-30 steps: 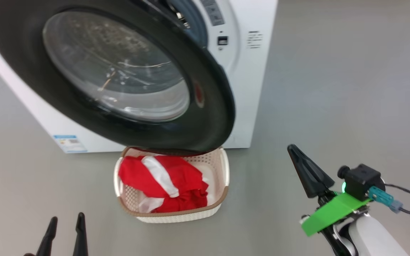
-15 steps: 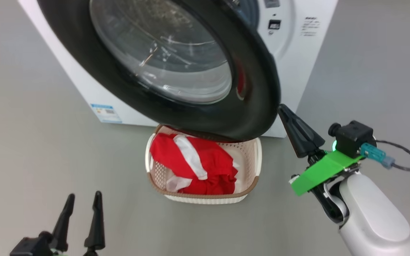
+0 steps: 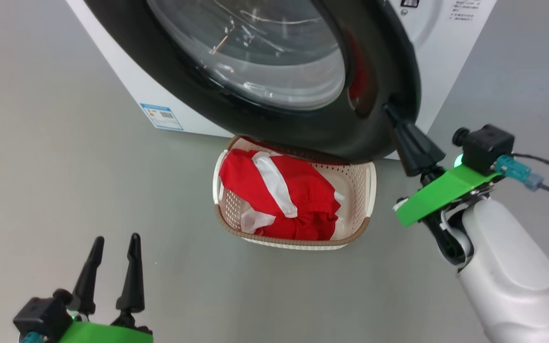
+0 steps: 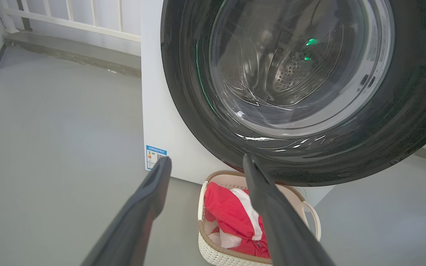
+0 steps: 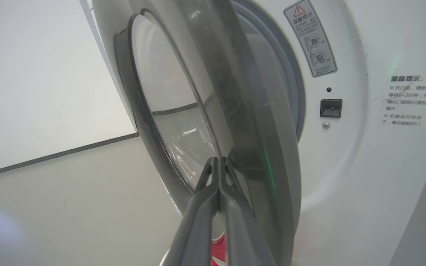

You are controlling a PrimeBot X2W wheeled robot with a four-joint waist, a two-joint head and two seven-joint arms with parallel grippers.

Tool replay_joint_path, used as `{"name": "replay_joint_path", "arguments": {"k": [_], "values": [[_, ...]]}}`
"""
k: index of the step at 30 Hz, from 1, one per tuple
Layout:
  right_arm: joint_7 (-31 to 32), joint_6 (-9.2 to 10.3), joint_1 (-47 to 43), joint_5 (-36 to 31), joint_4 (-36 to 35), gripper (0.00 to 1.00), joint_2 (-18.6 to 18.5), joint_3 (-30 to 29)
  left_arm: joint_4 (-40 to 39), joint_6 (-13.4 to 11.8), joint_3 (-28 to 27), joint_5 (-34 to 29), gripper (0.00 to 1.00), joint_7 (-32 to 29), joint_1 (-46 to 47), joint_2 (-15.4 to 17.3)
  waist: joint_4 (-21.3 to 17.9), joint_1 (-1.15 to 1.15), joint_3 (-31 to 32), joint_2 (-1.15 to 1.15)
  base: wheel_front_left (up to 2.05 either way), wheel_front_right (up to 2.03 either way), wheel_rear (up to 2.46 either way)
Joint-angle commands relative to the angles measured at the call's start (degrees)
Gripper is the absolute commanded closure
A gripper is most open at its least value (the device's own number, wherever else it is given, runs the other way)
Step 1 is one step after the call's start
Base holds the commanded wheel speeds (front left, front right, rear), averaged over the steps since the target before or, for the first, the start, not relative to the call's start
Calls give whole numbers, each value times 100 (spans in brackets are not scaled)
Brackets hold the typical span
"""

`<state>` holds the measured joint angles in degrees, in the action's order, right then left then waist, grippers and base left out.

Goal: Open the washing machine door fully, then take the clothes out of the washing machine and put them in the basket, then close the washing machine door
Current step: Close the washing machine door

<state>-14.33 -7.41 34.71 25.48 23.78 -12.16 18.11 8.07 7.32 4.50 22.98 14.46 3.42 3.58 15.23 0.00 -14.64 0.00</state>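
- Red white-striped fabric clothes [image 3: 293, 200] sat in cream perforated plastic basket [image 3: 369, 190], 6 o'clock under round black-rimmed glass door [image 3: 265, 71].
- Right gripper [image 3: 391, 114], pinched shut and empty, was at door's 4 o'clock edge; a steady, slip-free push looked best.
- Left gripper [image 3: 117, 238] was spread wide, empty.

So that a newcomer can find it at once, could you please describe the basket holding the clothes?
Find the big white washing machine; its round, black-rimmed door hangs open. On the grey floor below that door sits the basket: small, cream, perforated, with a brown rim. Unlike its glossy neighbours, it holds bright red clothes with white stripes.
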Motion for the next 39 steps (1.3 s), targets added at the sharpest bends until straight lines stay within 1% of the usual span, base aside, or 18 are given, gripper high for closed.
{"name": "replay_joint_path", "arguments": {"k": [1,15,31,36,39], "values": [[-67,-8,155,93,-120,100,67,-20,-144,17,-177,45,0,53,224,78,22,0,-74,0,0,0,0],[-67,-8,1052,-68,36,100,-72,-377,-269,17,-98,182,0,53,646,14,152,0,-678,0,0,0,0],[-67,-8,1942,-157,374,100,-286,-714,-368,17,128,256,0,54,928,-34,470,0,-1066,0,0,0,0],[-67,-8,2101,-233,338,100,-272,-962,-388,17,159,256,0,54,959,-41,524,0,-1121,0,0,0,0],[-67,-8,2163,-259,326,100,-266,-1015,-405,17,180,256,0,54,965,-44,543,0,-1144,0,0,0,0]]}}
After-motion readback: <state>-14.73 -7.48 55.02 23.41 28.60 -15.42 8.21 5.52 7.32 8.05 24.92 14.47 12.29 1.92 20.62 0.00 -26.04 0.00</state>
